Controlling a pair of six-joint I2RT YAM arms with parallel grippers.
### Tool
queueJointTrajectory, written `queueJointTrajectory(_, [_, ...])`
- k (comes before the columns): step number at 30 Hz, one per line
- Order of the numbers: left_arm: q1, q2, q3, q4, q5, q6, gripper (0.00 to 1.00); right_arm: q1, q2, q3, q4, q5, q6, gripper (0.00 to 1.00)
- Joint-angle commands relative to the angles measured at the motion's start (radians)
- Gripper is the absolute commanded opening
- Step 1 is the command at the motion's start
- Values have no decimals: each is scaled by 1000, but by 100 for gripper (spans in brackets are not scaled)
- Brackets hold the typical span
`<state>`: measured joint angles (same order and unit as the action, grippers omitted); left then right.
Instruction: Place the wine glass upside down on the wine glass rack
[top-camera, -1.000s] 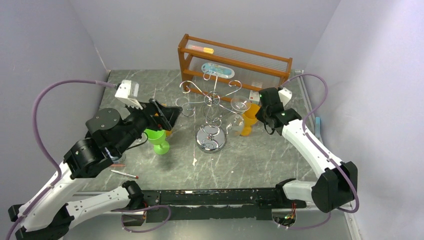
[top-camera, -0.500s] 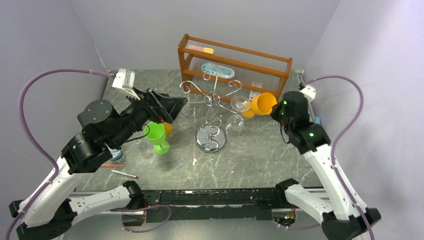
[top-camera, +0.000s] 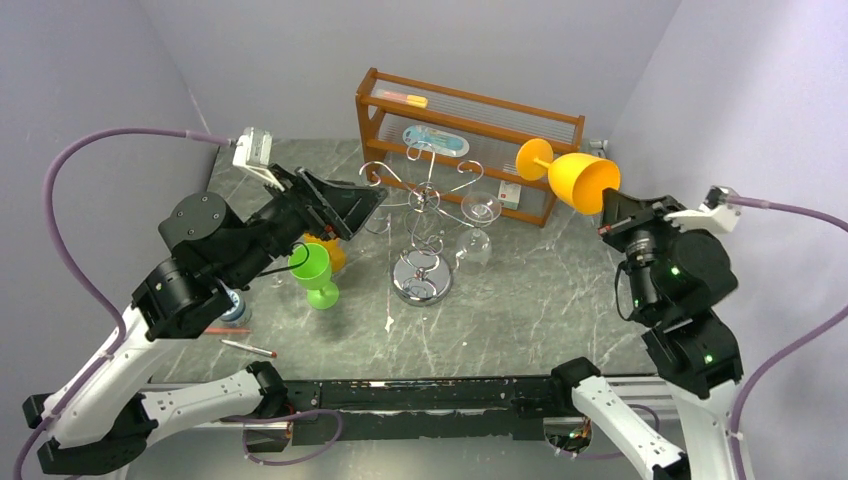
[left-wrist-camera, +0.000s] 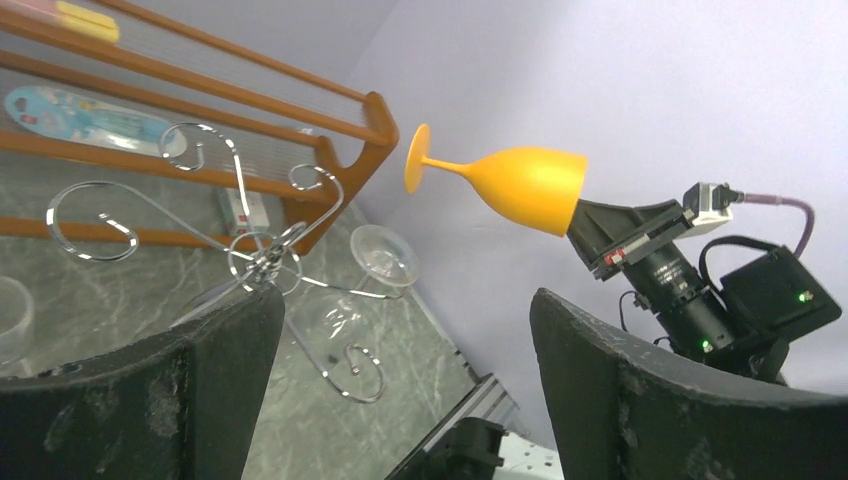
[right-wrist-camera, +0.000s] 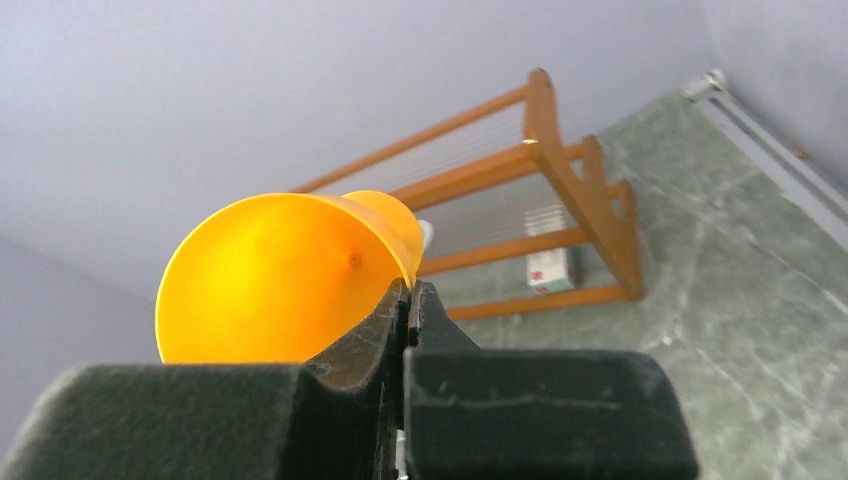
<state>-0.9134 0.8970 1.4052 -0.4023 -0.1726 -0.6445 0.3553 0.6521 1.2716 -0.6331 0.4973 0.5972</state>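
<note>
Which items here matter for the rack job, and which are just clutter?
Job: orange glass, gripped at its rim by the right gripper; rack.
Clutter: wooden shelf; green glass; pen.

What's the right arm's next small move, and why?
Probably carry the orange plastic wine glass toward the silver chrome wire rack: the right gripper pinches its rim, it lies sideways, raised, foot toward the rack but apart from it.
</note>
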Motion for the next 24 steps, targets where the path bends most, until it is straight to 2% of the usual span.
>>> queueJointTrajectory(1, [-4, 17, -36, 134, 65, -86, 97, -3, -57, -5, 164, -129, 2, 0])
queueJointTrajectory(6, [-4, 56, -67, 282, 105, -169, 97, -3, -92, -28, 320, -317, 68, 0])
queueJointTrajectory(9, [-4, 105, -71, 365, 176, -210, 97, -3, -114, -59, 387, -410, 137, 0])
queueJointTrajectory(15, [-4, 220, -84, 561, 305, -398, 97, -2, -176, -257, 644, -592, 286, 0])
queueJointTrajectory(20, [-4, 234, -152, 646, 185, -571, 97, -3, -178, -379, 812, -593, 282, 0])
queueJointTrajectory(24, [-5, 251, -174, 687, 119, -644, 97, -4, -154, -413, 900, -589, 287, 0])
